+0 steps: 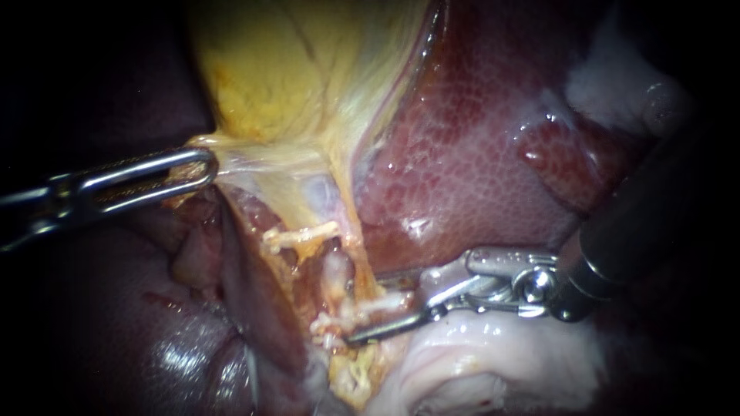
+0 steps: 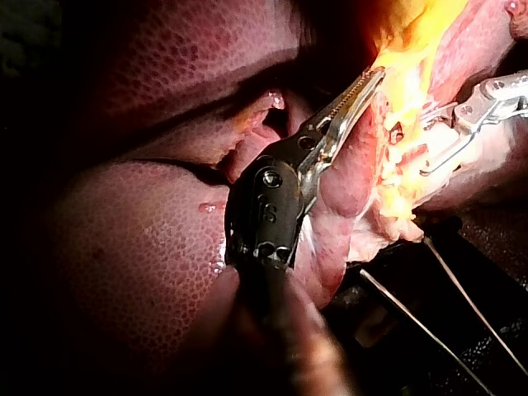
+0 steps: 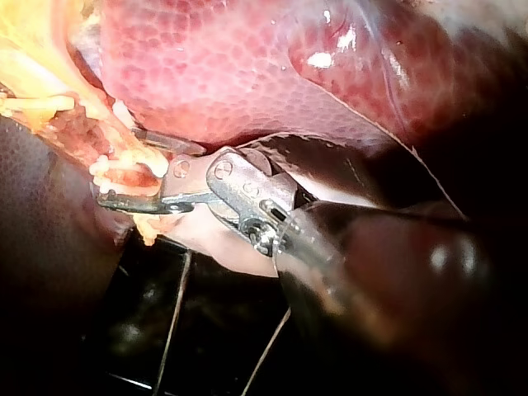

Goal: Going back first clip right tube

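Endoscope view: the left instrument [image 1: 205,166] reaches in level from 9 o'clock, its claw closed on a pale membrane [image 1: 254,162] under the gallbladder [image 1: 277,69]. The right instrument [image 1: 364,308] enters from 3 o'clock, its claw parted, with a whitish tube [image 1: 343,314] between its halves. Left wrist view: the left claw is pressed together. Right wrist view: the tube lies inside the open claw, the liver [image 3: 214,66] just beyond.

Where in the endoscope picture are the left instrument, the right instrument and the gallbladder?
left instrument [image 1: 205,166], endoscope view, at its tip.
right instrument [image 1: 358,308], endoscope view, midway between its jaw tips.
gallbladder [image 1: 285,69], endoscope view, on its yellow wall.
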Controlling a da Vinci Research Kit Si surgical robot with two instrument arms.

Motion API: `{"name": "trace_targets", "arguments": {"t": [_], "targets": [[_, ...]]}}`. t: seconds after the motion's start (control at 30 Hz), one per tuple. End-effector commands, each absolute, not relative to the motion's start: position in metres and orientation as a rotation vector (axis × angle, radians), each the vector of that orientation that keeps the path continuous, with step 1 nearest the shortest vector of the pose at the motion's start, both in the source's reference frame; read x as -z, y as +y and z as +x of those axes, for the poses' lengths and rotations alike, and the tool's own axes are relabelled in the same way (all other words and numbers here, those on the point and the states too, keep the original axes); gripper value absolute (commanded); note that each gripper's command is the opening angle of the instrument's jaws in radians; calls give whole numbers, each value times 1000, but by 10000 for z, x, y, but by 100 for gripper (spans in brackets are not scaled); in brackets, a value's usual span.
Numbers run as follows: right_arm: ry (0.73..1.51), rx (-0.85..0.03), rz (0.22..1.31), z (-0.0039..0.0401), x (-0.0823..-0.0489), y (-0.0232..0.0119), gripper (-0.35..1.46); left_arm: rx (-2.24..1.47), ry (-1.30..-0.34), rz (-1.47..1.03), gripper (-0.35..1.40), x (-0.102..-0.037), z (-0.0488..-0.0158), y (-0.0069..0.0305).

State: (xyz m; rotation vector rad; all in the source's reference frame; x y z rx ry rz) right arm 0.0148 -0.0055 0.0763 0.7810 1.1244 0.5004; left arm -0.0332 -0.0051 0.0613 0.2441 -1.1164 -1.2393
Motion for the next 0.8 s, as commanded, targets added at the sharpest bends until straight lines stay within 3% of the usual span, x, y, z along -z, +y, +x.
{"name": "trace_targets", "arguments": {"t": [0.03, 0.47, 0.8], "targets": [[1126, -496, 779, 146, -762, -55, 60, 1239, -1116, 244, -35, -613, -332, -51], [1164, -434, 719, 120, -735, -24, 60, 1239, -1117, 244, -35, -613, -331, -52], [1203, -432, 645, 58, -665, 26, 60, 1239, -1117, 243, -35, -614, -331, -52]]}}
